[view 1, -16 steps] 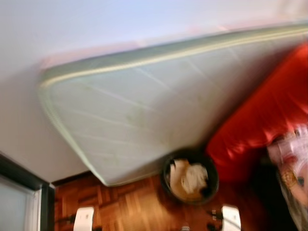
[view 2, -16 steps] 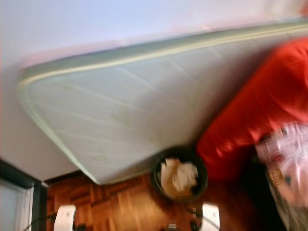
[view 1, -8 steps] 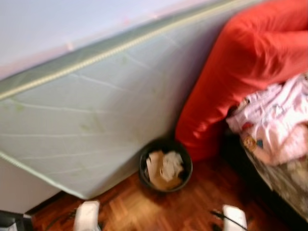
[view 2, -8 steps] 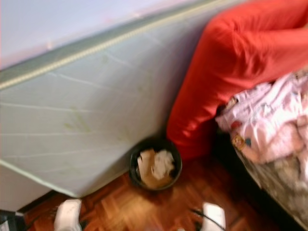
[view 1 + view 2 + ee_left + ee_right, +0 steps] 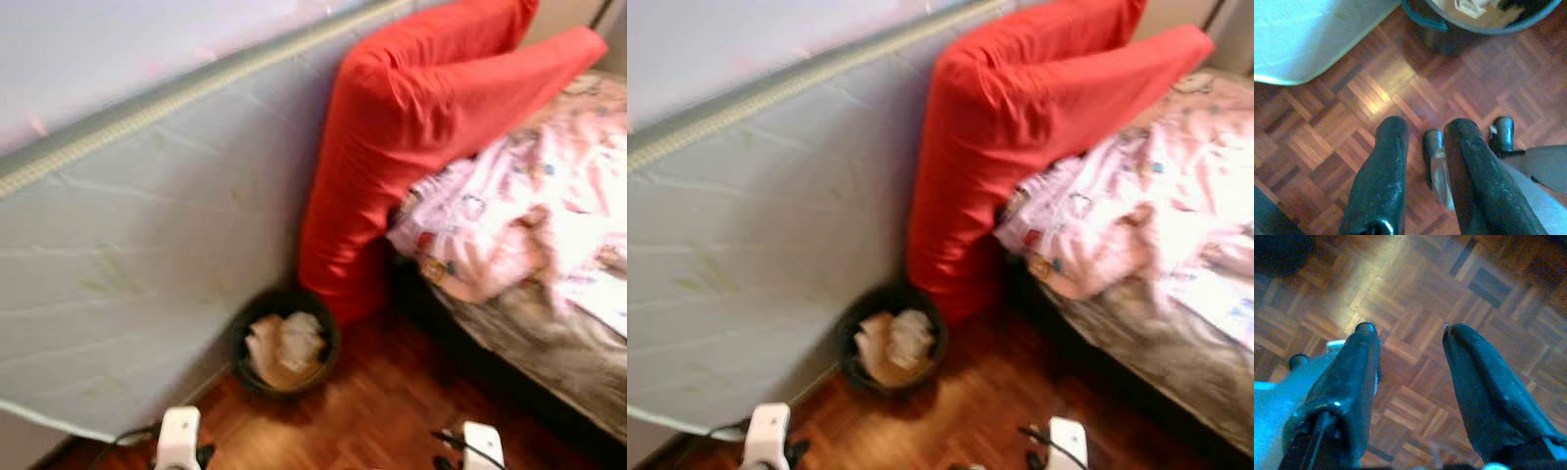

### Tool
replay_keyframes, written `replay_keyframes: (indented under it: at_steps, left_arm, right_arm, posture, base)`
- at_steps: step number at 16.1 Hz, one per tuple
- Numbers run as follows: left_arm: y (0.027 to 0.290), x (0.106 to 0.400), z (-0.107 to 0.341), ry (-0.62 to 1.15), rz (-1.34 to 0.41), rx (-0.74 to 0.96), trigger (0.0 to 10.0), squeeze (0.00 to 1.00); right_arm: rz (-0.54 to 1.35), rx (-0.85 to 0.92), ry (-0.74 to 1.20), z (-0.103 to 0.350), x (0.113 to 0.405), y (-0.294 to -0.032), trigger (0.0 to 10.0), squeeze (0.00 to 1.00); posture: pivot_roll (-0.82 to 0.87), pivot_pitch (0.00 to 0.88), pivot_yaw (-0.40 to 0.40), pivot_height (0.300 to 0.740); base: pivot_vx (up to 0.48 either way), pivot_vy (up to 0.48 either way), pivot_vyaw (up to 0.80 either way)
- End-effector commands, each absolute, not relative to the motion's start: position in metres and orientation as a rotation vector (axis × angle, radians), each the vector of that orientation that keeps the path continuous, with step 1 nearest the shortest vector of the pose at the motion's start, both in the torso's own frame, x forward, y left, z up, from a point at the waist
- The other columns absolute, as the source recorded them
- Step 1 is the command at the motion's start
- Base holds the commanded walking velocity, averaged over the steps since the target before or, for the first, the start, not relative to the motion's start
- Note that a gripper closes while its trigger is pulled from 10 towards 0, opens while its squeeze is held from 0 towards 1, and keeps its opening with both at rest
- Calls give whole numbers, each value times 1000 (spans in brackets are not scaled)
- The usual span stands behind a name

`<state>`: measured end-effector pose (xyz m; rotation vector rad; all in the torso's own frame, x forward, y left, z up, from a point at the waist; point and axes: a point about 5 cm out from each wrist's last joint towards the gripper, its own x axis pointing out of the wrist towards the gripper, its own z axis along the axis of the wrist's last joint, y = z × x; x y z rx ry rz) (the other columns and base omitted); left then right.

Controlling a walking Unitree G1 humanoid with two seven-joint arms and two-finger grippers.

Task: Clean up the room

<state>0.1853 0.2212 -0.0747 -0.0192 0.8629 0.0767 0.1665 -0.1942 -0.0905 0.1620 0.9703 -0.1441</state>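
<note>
No readable text, labels, brand names, numbers or signs appear anywhere. The pink bedsheet (image 5: 529,196) carries small coloured printed motifs, but they are too blurred to make out as letters or words. The crumpled paper in the black wastebasket (image 5: 284,345) shows no legible writing, and the pale mattress (image 5: 147,235) against the wall bears no visible tag.

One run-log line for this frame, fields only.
left claw: open, over parquet floor | right claw: open, idle | bin: paper-filled, beside red cushion | mattress: against wall
</note>
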Motion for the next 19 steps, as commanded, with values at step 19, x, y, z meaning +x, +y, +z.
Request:
replay_keyframes:
  at_steps: [19]
  left_arm:
    - [224, 107, -104, 1071, 177, -98, 10000, 0]
  right_arm:
    - [-318, 433, 920, -85, 185, -172, 10000, 0]
  posture:
    - [47, 40, -52, 740]
  base:
    - [0, -290, 0]
